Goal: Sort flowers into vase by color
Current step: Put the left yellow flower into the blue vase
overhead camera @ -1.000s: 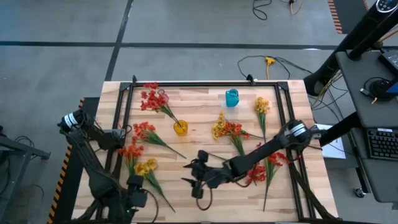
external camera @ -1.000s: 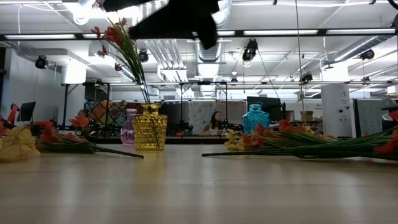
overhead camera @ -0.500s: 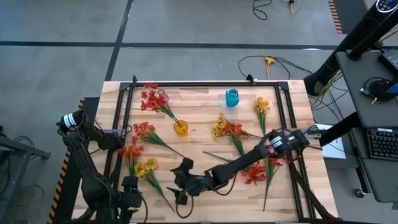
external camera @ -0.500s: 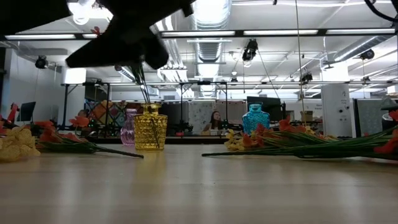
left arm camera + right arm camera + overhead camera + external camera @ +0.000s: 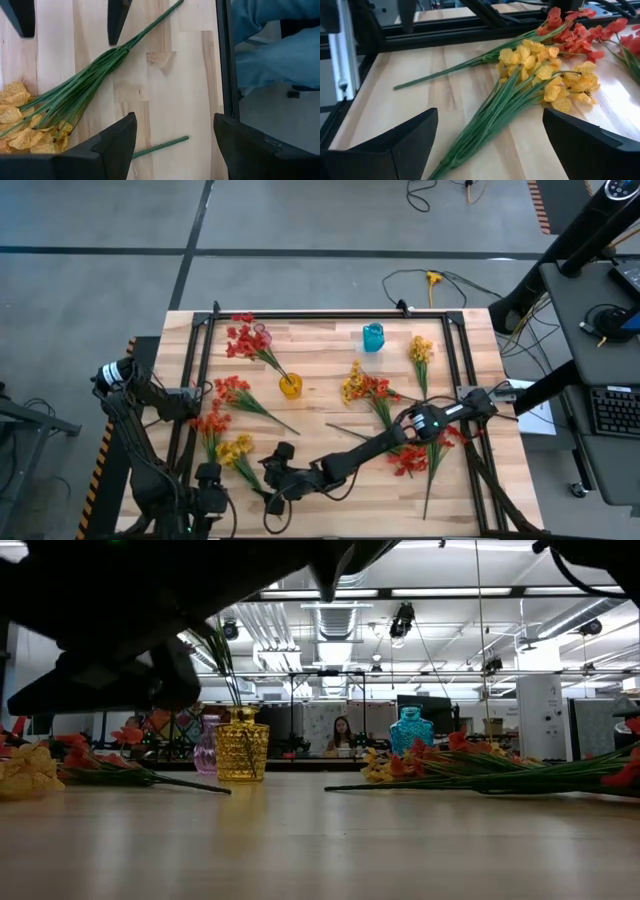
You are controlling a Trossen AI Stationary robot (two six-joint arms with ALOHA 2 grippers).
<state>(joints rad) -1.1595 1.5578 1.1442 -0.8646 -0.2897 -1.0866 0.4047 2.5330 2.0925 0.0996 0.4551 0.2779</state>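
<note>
on the wooden counter (image 5: 330,395), the right gripper (image 5: 487,150) has jaws apart before the yellow sprig (image 5: 535,75); closing on its stems seems next. the left gripper (image 5: 172,145) waits, jaws apart.

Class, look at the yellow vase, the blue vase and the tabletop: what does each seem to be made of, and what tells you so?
Yellow vase: likely glass, translucent amber, with a bumpy pressed pattern.
Blue vase: likely glass too, see-through turquoise, faceted.
Tabletop: pale wood with a smooth finish; joined strips and grain lines show.
</note>
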